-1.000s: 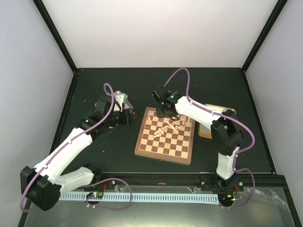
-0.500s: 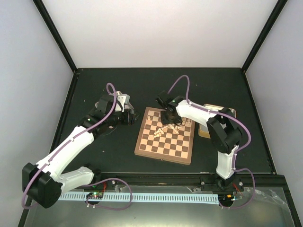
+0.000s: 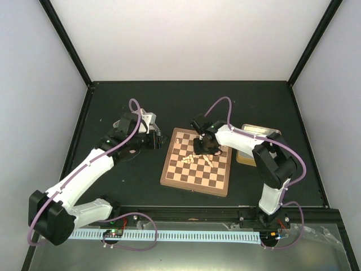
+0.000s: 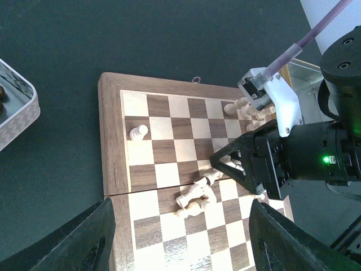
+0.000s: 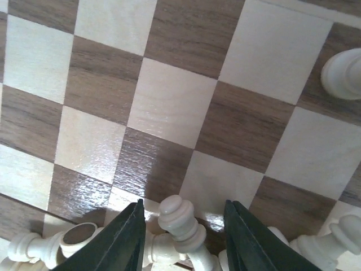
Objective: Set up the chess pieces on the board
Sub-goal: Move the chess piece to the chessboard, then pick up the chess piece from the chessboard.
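Note:
The board (image 3: pixel 186 174) lies in the middle of the table. A heap of fallen cream chess pieces (image 4: pixel 194 199) lies near its middle, one piece (image 4: pixel 138 132) stands alone near an edge, and several more (image 4: pixel 248 110) crowd the far side. My right gripper (image 3: pixel 202 149) is low over the heap. In the right wrist view its fingers (image 5: pixel 128 237) stand either side of a tilted cream piece (image 5: pixel 181 221), with a gap on each side: open. My left gripper (image 3: pixel 154 139) hovers left of the board, open and empty.
A metal tin (image 3: pixel 255 148) sits right of the board, partly under my right arm. Another tin (image 4: pixel 16 110) lies at the left, near my left gripper. Black rails edge the dark table (image 3: pixel 124 180).
My right gripper has moved from the board's far edge toward its middle and come down over the heap of fallen pieces. The left arm has barely shifted.

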Robot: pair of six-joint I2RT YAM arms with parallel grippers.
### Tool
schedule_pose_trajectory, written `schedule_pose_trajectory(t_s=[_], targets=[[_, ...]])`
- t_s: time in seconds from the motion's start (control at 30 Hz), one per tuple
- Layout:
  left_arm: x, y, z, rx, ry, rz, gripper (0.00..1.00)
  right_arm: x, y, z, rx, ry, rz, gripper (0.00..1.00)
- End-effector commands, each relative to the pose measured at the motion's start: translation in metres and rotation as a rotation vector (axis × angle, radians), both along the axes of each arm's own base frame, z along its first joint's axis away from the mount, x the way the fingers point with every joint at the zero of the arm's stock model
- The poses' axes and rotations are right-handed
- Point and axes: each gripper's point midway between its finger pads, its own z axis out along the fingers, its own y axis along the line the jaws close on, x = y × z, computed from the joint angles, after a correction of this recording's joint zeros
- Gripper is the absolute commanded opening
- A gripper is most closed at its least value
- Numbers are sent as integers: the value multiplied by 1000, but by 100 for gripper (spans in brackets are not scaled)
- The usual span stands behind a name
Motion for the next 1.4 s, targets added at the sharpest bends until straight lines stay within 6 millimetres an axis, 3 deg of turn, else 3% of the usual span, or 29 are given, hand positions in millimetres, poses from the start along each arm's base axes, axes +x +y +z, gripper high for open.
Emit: schedule_pose_trajectory(t_s=[0.0, 0.27, 0.37, 0.57, 0.67, 0.83, 1.07, 1.37], targets=[[6, -6, 5, -24, -11, -20, 67, 2, 1, 8, 21, -14, -1, 40], [9, -9, 6, -30, -16, -34, 67, 14, -6, 16, -54, -81, 82, 36], [8, -12, 6, -40, -17, -47, 67, 8, -13, 18, -73, -84, 92, 35], [3, -22, 6, -86, -14, -92, 67, -8, -24, 51, 49, -213, 65, 40], [1, -23, 5, -93, -14, -98, 67, -21, -33, 56, 102, -260, 45, 43], [-1, -28, 4, -103, -2, -112, 67, -40, -40, 36, 143, -262, 72, 46], [-3, -32, 3, -115, 12, -120, 67, -45, -31, 19, 173, -235, 133, 42], [-4, -33, 3, -126, 22, -117, 67, -50, -32, -4, 94, -167, 170, 28]])
